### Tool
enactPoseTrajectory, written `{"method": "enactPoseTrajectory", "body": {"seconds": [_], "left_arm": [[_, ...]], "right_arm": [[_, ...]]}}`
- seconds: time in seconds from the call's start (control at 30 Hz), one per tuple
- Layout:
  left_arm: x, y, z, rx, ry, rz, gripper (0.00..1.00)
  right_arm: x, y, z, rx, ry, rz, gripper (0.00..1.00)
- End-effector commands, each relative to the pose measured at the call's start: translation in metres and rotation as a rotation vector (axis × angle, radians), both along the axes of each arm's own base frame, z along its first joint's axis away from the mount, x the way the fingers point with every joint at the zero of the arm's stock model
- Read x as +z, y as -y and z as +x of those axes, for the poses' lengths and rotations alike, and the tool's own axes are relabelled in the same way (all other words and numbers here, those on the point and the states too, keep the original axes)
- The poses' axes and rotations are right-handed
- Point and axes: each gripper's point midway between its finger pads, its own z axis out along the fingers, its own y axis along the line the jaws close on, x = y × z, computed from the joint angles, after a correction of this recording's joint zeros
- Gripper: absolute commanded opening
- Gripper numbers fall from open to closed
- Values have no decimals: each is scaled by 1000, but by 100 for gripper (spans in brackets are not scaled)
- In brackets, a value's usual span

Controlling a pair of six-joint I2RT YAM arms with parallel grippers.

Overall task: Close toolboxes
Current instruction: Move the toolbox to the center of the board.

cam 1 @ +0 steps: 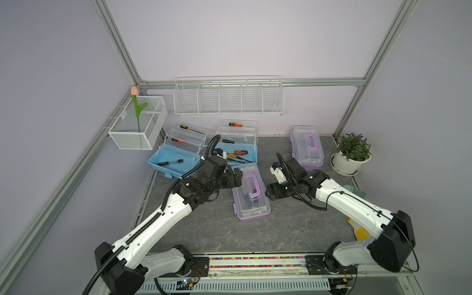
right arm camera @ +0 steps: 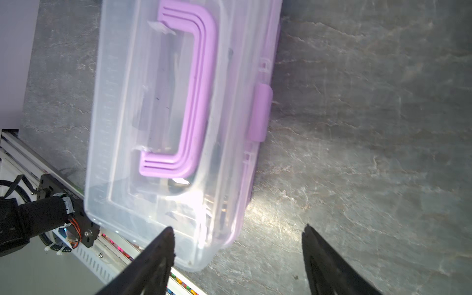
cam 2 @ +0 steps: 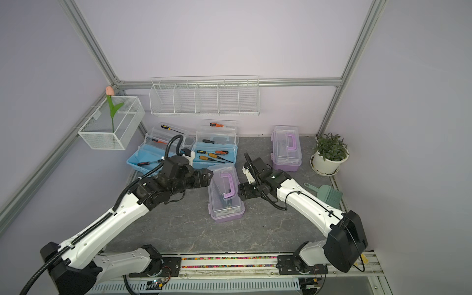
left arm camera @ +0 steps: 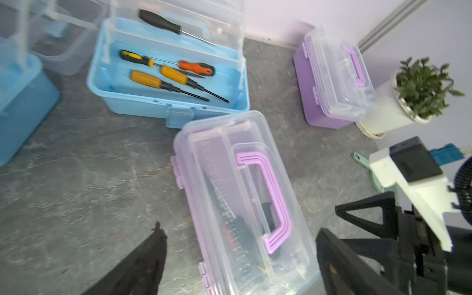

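Two robot arms reach from the near rail across a grey table. At far left a light blue toolbox stands open, its trays fanned back and a ratchet in its base. Beside it a second light blue toolbox is also open, holding screwdrivers. At centre the left gripper, jaws spread and empty, hovers by a purple toolbox with its clear lid down. The right gripper, less widely spread and empty, flanks it. Another lidded purple toolbox lies rear right. The cases look light, stiff, smooth and likely to slide. They seem best pushed at the lid's front rim with the base steadied.
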Motion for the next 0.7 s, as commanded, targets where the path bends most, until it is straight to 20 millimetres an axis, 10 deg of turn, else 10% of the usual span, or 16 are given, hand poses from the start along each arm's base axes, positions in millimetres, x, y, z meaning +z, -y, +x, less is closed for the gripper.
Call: {"method": "enactPoseTrajectory", "body": {"seconds": [0.0, 0.37, 0.67], "left_arm": [[-34, -20, -12, 37, -69, 53, 91], [-69, -27, -18, 50, -124, 50, 91], [-72, -31, -16, 62, -119, 58, 91]], "right_arm": [[8, -15, 16, 3, 39, 8, 77], [-31, -39, 33, 33, -22, -121, 72], [-54, -22, 29, 25, -75, -217, 52]]}}
